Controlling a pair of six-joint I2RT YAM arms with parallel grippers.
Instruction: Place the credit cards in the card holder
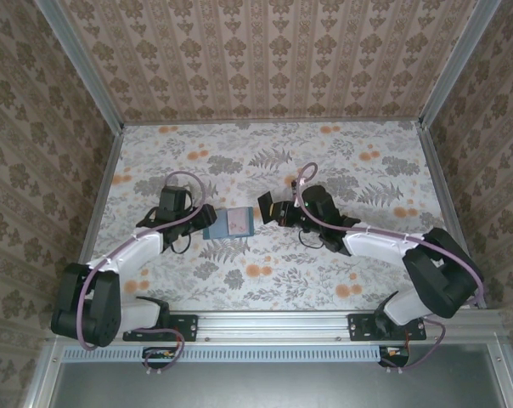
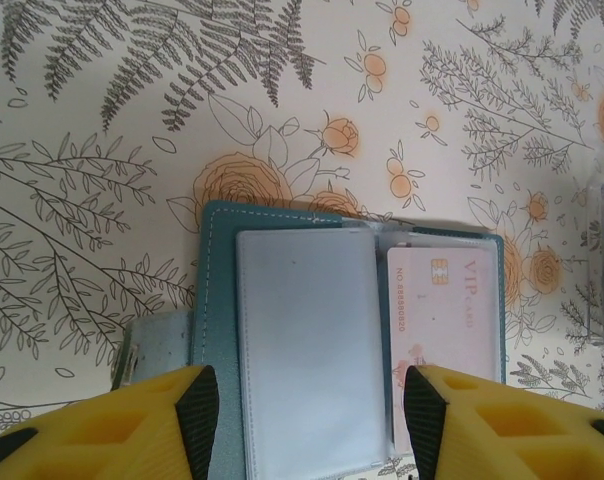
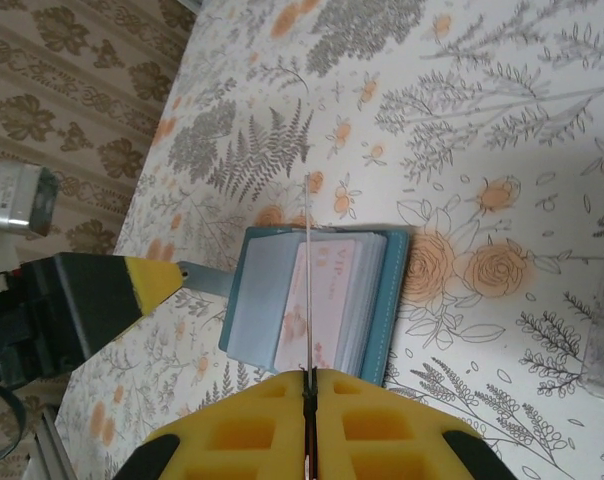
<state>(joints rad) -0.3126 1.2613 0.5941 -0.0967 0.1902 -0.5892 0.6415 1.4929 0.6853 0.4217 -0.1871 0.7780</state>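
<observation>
Note left pincer (image 2: 310, 405) spread over open card holder (image 2: 302, 300) on table (image 2: 102, 150), VIP card (image 2: 444, 330) in one pocket; right pincer (image 3: 310, 385) pinching black card (image 3: 308, 270) edge-on.

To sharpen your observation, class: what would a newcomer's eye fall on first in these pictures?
The teal card holder lies open like a book in the middle of the floral table, with a pale VIP card in one sleeve. The right jaws are shut on a thin card, seen edge-on over the holder. The yellow left jaws stand open over its near edge.
</observation>
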